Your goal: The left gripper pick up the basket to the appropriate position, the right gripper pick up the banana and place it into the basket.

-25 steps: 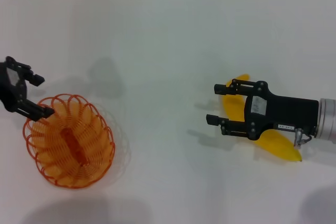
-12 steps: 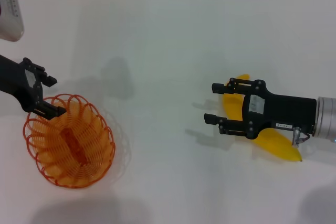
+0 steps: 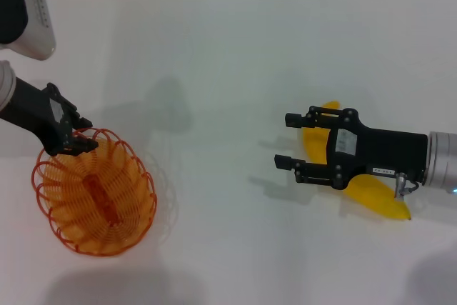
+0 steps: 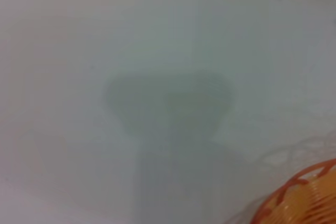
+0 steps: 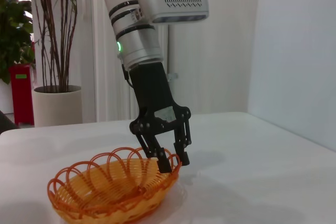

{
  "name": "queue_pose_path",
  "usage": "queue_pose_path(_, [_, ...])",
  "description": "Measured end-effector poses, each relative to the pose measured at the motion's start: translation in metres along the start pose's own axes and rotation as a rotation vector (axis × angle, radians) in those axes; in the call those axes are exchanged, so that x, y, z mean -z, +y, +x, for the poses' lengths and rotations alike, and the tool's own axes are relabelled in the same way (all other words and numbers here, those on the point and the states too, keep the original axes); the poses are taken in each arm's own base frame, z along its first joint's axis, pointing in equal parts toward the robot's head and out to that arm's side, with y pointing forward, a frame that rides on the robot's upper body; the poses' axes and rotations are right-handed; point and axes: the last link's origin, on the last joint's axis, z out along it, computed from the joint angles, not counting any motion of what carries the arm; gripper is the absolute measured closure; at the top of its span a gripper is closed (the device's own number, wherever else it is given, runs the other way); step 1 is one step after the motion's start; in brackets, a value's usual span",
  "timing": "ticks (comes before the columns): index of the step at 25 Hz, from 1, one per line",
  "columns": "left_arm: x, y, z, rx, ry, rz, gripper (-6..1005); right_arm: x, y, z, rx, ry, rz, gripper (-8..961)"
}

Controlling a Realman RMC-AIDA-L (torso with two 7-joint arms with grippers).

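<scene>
Left gripper straddles the basket rim; banana waits under the right gripper.

Head view: the left gripper, fingers partway closed and still closing, brackets the orange wire basket's far rim on the white counter; the right gripper, fingers released, hovers over the yellow banana.
Left wrist view: only a basket edge shows.
Right wrist view: one finger sits outside the rim; a shallow bite could slip off the looped wire.
</scene>
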Motion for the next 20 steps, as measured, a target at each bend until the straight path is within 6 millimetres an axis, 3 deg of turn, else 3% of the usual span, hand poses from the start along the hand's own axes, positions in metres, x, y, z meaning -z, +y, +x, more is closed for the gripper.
queue_pose_path(16, [-0.0017, -0.0006, 0.0023, -0.004, 0.001, 0.003, 908, 0.0, 0.0, -0.0001, 0.001, 0.0, 0.0, 248])
queue_pose_path(20, [-0.0017, -0.0006, 0.0019, -0.004, -0.002, 0.003, 933, 0.0, -0.0001, -0.0001, 0.001, 0.0, 0.0, 249])
